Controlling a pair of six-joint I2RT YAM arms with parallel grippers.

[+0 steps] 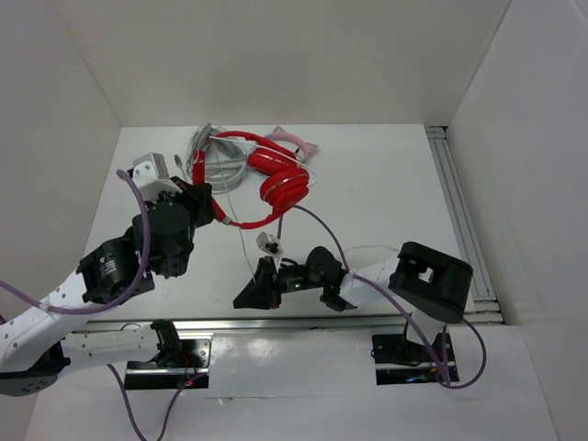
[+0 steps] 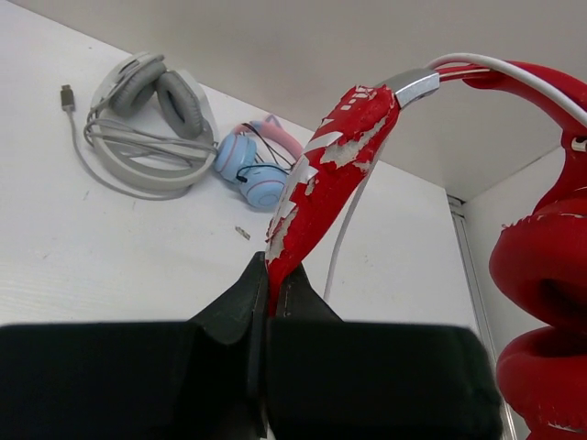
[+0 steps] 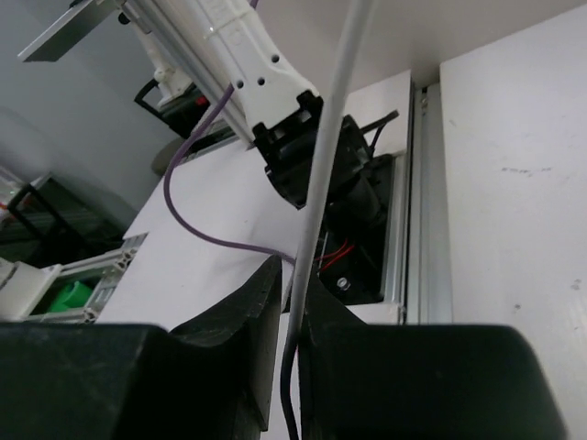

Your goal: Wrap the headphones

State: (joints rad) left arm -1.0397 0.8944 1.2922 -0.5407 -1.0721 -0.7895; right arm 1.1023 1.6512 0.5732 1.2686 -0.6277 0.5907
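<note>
Red headphones (image 1: 283,188) are gripped by their flaking headband (image 2: 330,174) in the left gripper (image 2: 272,286). Right gripper (image 3: 292,298) pinches their thin white cable (image 3: 325,174).

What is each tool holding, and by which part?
Left tool pinches the headband of the red headphones; right tool pinches their thin cable.

The headphones (image 2: 330,174) — peeling red coating, shiny metal slider (image 2: 417,87); table (image 2: 110,257) matt.
</note>
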